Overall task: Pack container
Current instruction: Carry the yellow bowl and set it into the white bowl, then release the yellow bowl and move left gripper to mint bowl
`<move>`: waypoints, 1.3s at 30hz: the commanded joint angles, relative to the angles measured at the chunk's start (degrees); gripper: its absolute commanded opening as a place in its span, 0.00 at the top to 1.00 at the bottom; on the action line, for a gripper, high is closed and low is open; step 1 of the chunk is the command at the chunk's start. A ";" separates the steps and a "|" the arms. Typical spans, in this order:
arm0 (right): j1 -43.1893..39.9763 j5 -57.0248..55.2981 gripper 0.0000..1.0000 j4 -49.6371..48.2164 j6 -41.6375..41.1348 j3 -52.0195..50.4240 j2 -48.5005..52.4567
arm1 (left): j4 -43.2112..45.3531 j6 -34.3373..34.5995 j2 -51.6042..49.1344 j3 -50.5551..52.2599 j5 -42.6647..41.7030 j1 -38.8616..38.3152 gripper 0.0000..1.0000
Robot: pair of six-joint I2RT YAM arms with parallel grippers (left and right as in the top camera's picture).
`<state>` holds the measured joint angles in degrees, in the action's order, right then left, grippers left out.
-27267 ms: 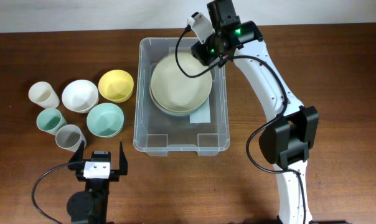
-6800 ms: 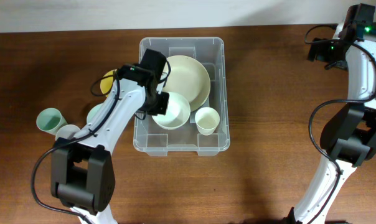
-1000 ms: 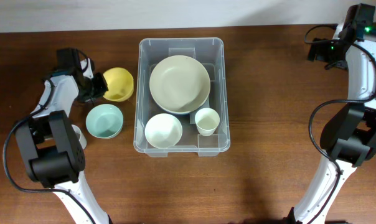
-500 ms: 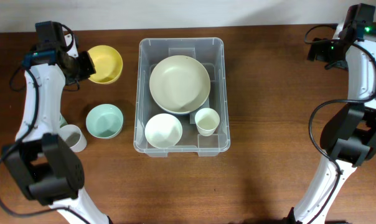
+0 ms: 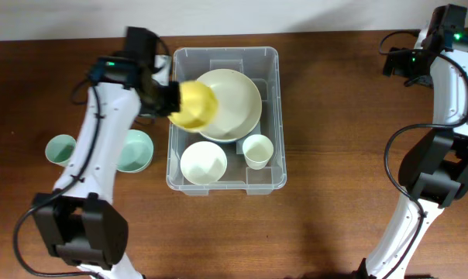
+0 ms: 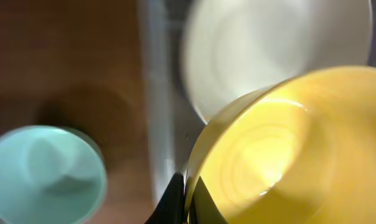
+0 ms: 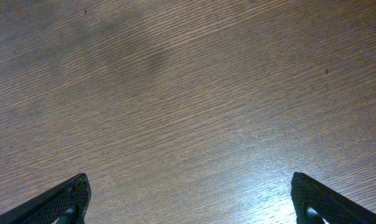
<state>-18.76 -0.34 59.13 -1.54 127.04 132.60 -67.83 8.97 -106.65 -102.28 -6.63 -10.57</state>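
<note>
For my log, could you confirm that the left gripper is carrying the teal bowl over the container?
Not quite: the left gripper carries the yellow bowl over the container; the teal bowl sits on the table beside it, as the overhead view shows.

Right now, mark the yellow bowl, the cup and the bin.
yellow bowl (image 5: 194, 106), overhead view, its middle.
cup (image 5: 256, 149), overhead view, its open mouth.
bin (image 5: 226, 50), overhead view, its far rim.
</note>
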 commanded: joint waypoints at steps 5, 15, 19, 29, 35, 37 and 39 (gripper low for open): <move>0.00 0.11 0.01 0.00 -0.68 -0.42 -0.96 | -6.47 0.81 1.46 1.25 0.48 -6.03 0.99; 0.00 0.11 0.01 0.00 -0.68 -0.42 -0.96 | 1.92 0.70 1.53 15.02 0.74 -7.43 0.99; 0.00 0.11 0.01 0.00 -0.68 -0.42 -0.96 | 3.54 0.57 1.53 16.00 4.31 -7.43 0.99; 0.00 0.11 0.01 0.02 -0.68 -0.42 -0.96 | 3.10 0.57 1.79 16.00 7.67 -7.43 0.99; 0.00 0.11 0.01 0.02 -0.68 -0.42 -0.96 | 2.27 0.57 2.23 16.00 7.52 -7.45 0.99; 0.00 0.11 0.01 0.00 -0.68 -0.42 -0.96 | 2.05 0.57 2.58 16.00 7.52 -7.56 0.99; 0.00 0.11 0.01 0.00 -0.68 -0.42 -0.96 | 1.99 0.57 3.04 16.00 7.52 -7.69 0.99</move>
<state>-18.76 -0.34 59.16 -1.56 127.04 132.60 -65.58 9.26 -106.41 -86.43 0.32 -18.04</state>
